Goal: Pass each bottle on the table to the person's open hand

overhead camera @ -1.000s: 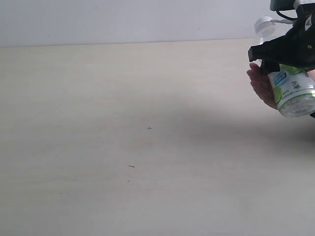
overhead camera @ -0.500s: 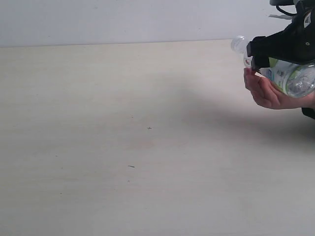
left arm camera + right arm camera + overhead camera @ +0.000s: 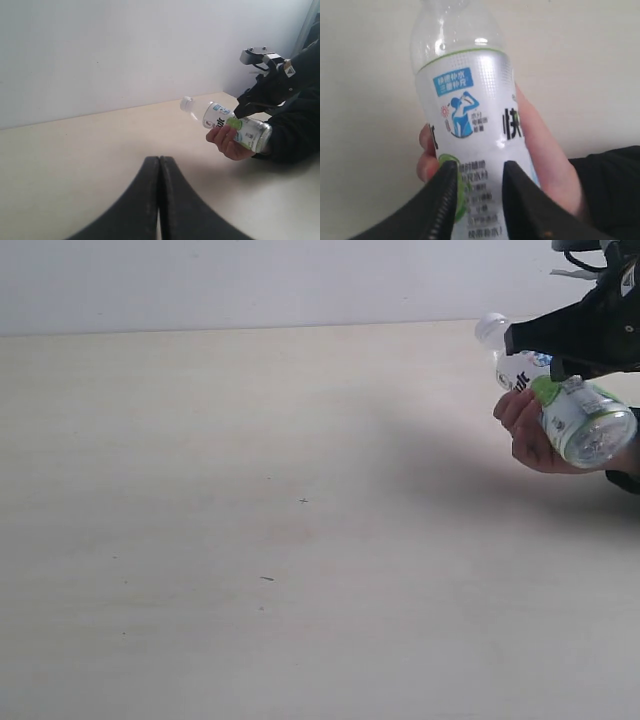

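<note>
HANDOVER: right gripper [image 3: 479, 172] jaws partly apart, gap narrower than bottle [image 3: 470, 115], clasping nothing, poised just over label. That bottle is gripped in person's hand [image 3: 542, 150], at 2 o'clock above table [image 3: 250, 490], cap toward 10 o'clock. Meanwhile left gripper [image 3: 159, 167] pressed closed, empty. Judgement: bottle light, thin-walled, slick, dents if squeezed; best grasped mid-label.

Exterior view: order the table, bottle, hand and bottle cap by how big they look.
1. table
2. bottle and hand: about alike, both partly hidden, so not ranked
3. cap
</note>
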Tool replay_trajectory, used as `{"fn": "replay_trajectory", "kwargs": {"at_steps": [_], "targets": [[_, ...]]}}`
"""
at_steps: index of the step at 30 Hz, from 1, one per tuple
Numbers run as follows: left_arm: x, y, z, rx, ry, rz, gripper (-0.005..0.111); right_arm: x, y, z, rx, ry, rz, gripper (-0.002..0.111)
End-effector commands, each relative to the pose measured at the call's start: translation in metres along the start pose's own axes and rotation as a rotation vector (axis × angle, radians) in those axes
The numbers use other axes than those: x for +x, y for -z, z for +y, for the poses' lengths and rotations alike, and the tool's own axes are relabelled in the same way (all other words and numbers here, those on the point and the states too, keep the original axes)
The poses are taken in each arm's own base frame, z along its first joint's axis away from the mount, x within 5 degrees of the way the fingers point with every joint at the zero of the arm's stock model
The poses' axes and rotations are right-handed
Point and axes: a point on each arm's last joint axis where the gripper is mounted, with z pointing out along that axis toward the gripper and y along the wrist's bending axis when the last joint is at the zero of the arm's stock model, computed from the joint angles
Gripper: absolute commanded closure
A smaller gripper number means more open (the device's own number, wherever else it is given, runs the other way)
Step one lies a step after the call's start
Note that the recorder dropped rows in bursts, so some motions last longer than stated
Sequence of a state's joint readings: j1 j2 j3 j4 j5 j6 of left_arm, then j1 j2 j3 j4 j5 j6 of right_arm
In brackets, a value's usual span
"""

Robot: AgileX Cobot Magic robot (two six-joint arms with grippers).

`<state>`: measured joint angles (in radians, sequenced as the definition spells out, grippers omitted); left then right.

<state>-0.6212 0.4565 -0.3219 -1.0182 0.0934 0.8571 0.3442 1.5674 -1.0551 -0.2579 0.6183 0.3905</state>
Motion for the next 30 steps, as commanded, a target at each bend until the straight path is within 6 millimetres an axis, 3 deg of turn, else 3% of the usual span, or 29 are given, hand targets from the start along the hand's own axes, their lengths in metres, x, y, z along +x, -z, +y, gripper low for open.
{"fn": "replay_trajectory", "kwargs": {"at_steps": [1,5,12,16,22,30], "targets": [[0.000,0.001,0.001,-0.006,0.006,-0.009,0.107,-0.007,0.020,0.000,-0.044,-0.033,-0.103,0.058],[0.000,0.001,0.001,-0.006,0.006,-0.009,0.107,-0.011,0.044,-0.002,-0.062,-0.038,-0.184,0.046],[0.000,0.001,0.001,-0.006,0.006,-0.009,0.107,-0.012,0.094,0.001,-0.132,-0.009,-0.337,0.047],[0.000,0.001,0.001,-0.006,0.006,-0.009,0.107,-0.008,0.121,0.017,-0.257,0.034,-0.416,0.065],[0.000,0.001,0.001,-0.006,0.006,-0.009,0.107,0.002,0.151,0.040,-0.389,0.137,-0.497,0.108],[0.000,0.001,0.001,-0.006,0.006,-0.009,0.107,0.029,0.160,0.054,-0.466,0.223,-0.569,0.108]]}}
